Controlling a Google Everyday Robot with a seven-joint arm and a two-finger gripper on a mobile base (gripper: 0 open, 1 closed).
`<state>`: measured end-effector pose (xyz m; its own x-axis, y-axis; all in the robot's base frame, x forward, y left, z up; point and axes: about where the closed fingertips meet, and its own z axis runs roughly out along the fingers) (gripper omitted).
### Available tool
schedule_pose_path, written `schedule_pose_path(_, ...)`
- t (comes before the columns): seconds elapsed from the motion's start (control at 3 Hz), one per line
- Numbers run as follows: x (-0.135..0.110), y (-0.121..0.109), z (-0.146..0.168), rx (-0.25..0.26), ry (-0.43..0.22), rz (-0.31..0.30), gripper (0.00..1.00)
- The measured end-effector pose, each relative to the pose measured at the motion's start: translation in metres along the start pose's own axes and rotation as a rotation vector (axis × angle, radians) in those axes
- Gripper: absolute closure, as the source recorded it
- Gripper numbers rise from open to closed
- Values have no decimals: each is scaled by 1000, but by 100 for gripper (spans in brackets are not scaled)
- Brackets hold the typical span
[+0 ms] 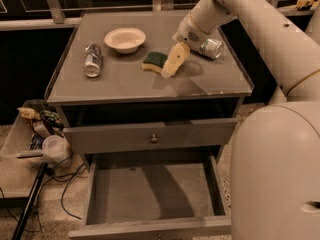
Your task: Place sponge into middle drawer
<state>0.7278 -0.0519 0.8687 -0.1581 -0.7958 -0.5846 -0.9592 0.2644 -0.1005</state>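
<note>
The sponge (154, 61), pale yellow with a dark green top, lies flat on the grey cabinet top (125, 84), right of the middle. My gripper (170, 66) hangs from the white arm at the upper right and reaches down to the sponge's right end, its cream fingers (176, 58) touching or just beside it. The middle drawer (155, 194) is pulled out wide below, with a bare grey floor. The drawer above it, with a round metal knob (154, 139), is pulled out a little.
A white bowl (125, 39) sits at the back of the top. A can (92, 60) lies on its side at the left, another can (211, 48) lies behind my wrist. A bin of clutter (35, 134) and cables stand on the floor at the left. My white base (280, 174) fills the right.
</note>
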Motion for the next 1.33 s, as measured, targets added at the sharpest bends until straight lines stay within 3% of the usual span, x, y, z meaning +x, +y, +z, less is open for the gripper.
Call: schedule_pose_path(1.33, 15, 5, 26, 37, 47, 62, 0)
